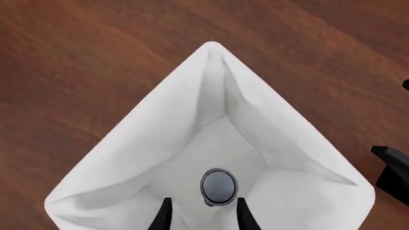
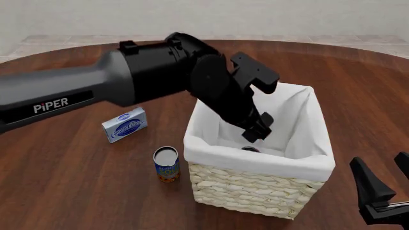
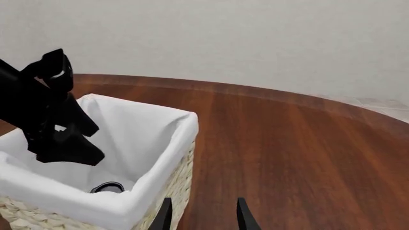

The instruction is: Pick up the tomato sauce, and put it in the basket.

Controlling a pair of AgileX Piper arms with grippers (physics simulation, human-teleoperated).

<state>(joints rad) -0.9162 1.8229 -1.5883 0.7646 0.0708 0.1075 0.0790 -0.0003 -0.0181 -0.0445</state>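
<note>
The tomato sauce can [image 1: 219,186] stands upright on the floor of the basket [image 1: 128,143]; only its silver-grey top shows. My left gripper [image 1: 204,216] hangs above it inside the basket, open, its fingers apart on either side and above the can. In the front view the left gripper [image 2: 255,130] reaches down into the wicker basket [image 2: 255,189], with the can's top [image 2: 250,149] just below it. The right wrist view shows the can's rim [image 3: 108,187] over the basket's cloth rim [image 3: 160,163]. My right gripper [image 2: 385,176] is open and empty at the front right of the basket.
A can with a blue and orange label [image 2: 166,165] stands left of the basket. A small blue and white box [image 2: 125,124] lies further left and back. The round brown table [image 2: 76,191] extends around them.
</note>
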